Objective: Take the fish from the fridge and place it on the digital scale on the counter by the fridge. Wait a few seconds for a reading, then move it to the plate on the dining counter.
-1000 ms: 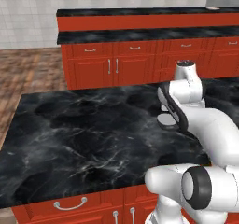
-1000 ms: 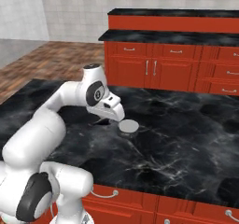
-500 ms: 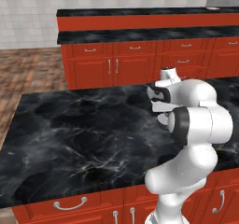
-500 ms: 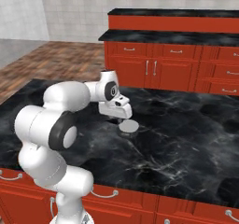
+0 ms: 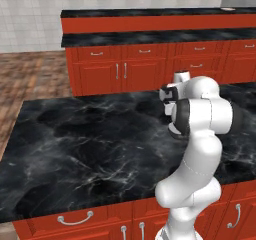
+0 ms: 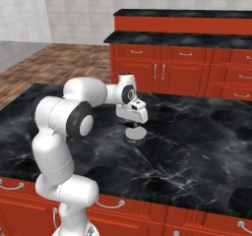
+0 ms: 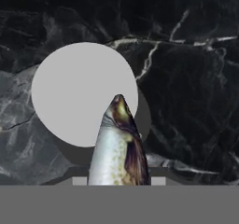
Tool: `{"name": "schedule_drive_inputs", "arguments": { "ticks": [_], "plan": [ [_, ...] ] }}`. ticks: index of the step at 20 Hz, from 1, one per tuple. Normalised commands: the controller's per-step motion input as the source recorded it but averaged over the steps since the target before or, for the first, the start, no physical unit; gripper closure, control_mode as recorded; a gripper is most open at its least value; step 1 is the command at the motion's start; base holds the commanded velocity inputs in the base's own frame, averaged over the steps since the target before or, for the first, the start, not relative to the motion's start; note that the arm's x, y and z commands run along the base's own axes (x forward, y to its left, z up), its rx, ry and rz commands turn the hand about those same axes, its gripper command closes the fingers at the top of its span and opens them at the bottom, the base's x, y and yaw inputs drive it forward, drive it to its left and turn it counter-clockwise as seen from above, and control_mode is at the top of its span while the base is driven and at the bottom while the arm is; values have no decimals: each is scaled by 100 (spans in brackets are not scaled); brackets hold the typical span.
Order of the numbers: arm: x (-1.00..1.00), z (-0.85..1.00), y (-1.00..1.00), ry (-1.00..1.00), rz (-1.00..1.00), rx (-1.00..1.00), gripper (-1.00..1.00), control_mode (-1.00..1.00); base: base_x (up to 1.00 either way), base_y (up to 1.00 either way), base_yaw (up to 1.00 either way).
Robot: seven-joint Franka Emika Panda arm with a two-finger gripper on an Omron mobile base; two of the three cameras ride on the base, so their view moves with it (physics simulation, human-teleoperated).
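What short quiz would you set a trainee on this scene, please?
1. True or false: the end effector is empty.
2. Seen from the hand view, the scale below the fish has a top that is: A square, B round, C triangular.
3. Fill in: the scale stands on a black ___ counter.
Key: 1 false, it holds the fish; 2 B; 3 marble.
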Motion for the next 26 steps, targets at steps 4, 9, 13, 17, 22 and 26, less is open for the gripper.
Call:
{"name": "schedule_drive_inputs", "arguments": {
  "ticks": [4, 9, 13, 17, 22, 26],
  "plan": [
    [0, -45, -1, -22, -14, 0, 100, -100, 0, 0, 0],
    [1, -28, 0, -27, -16, 0, 100, -100, 0, 0, 0],
    [13, -10, -2, -17, -19, -7, 100, -100, 0, 0, 0],
    [28, -3, -10, 0, -20, -8, 100, -100, 0, 0, 0],
    [33, 0, -15, 0, -17, -5, 100, -100, 0, 0, 0],
    [23, 0, -12, 0, -13, -2, 100, -100, 0, 0, 0]
  ]
}}
